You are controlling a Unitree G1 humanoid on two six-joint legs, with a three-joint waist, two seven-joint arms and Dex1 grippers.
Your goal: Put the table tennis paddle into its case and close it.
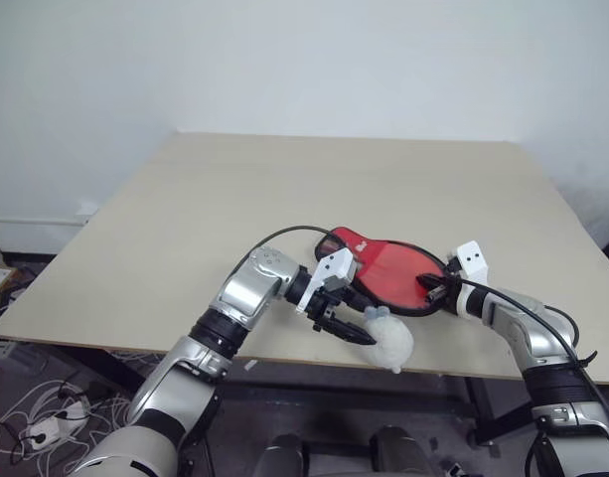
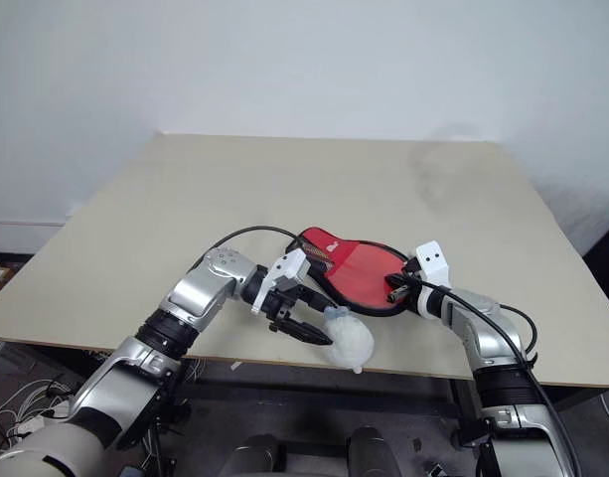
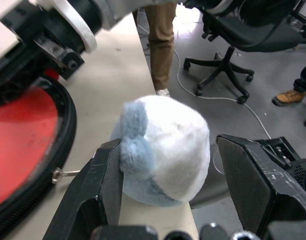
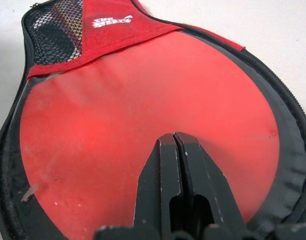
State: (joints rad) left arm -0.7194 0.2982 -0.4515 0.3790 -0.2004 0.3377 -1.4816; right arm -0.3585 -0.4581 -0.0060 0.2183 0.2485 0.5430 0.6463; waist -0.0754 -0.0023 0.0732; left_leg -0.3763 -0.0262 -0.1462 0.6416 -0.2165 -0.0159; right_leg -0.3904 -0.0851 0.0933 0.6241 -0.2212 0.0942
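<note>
Pale wall behind, beige desk (image 1: 284, 199) in front, cables on the floor at lower left. Chair and a person's legs visible past the near desk edge in the left wrist view.

Left end effector (image 1: 346, 328) low over the near edge of the desk, pointing right, fingers (image 3: 100, 195) spread apart. Small pale grey-white plush ball (image 1: 389, 340) sitting between them at the very edge of the desk: one finger touching its side, the other finger standing clear with a gap. Not clamped.

Just right and slightly farther: the case (image 1: 383, 270), lying flat on the desk, clear side up, black rim and zipper running round it, red fabric band with white lettering and a patch of black mesh at its narrow far-left end. Small metal zipper pull (image 3: 60, 174) resting on the desk beside the rim, near the ball.

Table tennis paddle (image 4: 143, 150) inside the case, red face showing through the clear plastic and filling the round part. Handle hidden under the band and mesh; cannot tell more of it.

Right end effector (image 4: 175, 142) at the right end of the case, pointing left, fingers pressed together with nothing between them, tips over the clear plastic above the red face. Contact with the plastic likely but not certain.
</note>
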